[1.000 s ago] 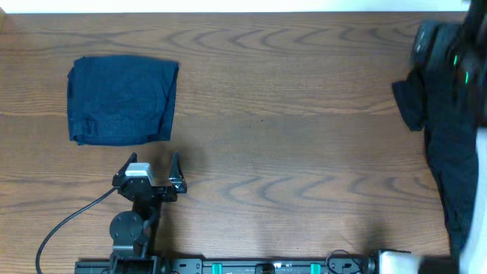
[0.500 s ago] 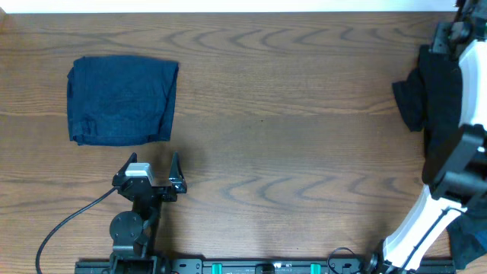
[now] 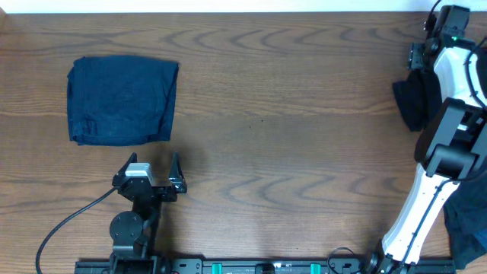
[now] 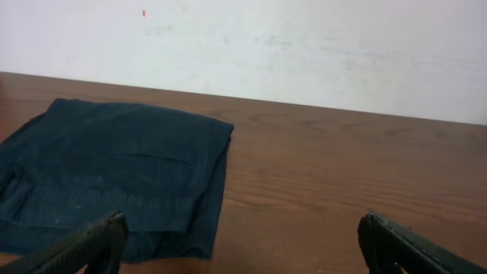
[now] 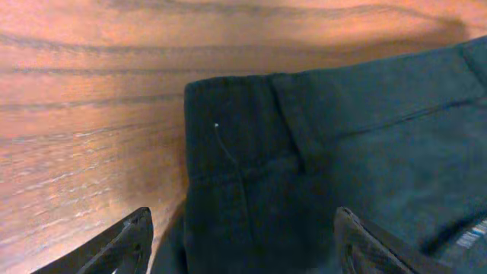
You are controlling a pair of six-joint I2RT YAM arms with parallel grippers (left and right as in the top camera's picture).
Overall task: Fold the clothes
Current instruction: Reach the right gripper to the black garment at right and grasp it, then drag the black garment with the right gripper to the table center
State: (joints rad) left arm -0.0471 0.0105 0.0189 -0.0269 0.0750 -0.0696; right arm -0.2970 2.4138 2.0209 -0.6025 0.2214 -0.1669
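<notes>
A folded dark navy garment (image 3: 122,99) lies at the table's far left, seen again in the left wrist view (image 4: 114,167). My left gripper (image 3: 152,171) (image 4: 243,247) rests just in front of its near edge, open with nothing between the fingers. A black garment (image 3: 411,103) lies crumpled at the right edge, partly hidden under my white right arm (image 3: 426,205). My right gripper (image 3: 421,59) (image 5: 243,243) hovers over this garment's seamed band (image 5: 327,152), its fingers (image 5: 125,243) partly open on either side of the cloth, closing.
More dark cloth (image 3: 468,228) hangs off the near right corner. The wooden table (image 3: 289,137) runs between the two garments. A black cable (image 3: 68,221) loops from the left arm's base. A pale wall (image 4: 304,46) rises behind the table.
My right arm has come down at the far right corner, over the black garment. The left arm and the folded navy garment have not moved.
</notes>
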